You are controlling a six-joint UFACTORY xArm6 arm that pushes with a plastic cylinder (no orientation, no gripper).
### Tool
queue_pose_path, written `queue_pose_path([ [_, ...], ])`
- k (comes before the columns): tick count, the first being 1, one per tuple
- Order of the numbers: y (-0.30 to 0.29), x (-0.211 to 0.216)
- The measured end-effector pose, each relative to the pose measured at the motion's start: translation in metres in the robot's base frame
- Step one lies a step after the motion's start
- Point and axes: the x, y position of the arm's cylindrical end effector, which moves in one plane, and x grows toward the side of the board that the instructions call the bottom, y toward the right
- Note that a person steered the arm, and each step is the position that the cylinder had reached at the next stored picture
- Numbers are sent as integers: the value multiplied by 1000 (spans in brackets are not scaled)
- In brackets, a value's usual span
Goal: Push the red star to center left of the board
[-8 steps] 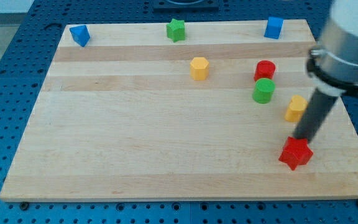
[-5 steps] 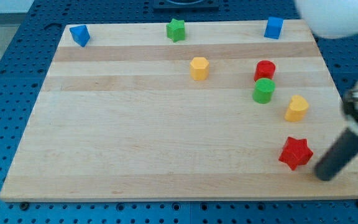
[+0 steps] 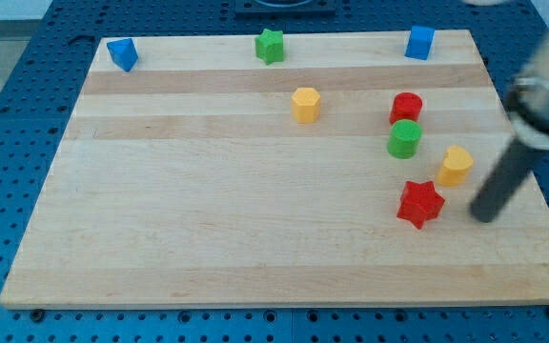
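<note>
You'd likely find the red star (image 3: pixel 420 203), just below the yellow block (image 3: pixel 455 165), light, rigid and prone to spinning, so press its right face squarely with my tip (image 3: pixel 485 217), now standing clear, touching nothing.

We found no writing, label, brand, number or sign that could be read anywhere in the camera view; neither the wooden board (image 3: pixel 208 219) nor the blue perforated table (image 3: pixel 27 95) under it bore any legible mark.
</note>
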Motion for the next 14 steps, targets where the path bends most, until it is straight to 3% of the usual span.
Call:
queue_pose_path([
  [1,-111,-19],
  [3,-251,-66],
  [4,-301,-69],
  [6,-189,-75],
  [7,-181,-45],
  [8,-218,-19],
  [9,-278,-21],
  [11,-378,-74],
  [12,-378,-81],
  [14,-300,-87],
])
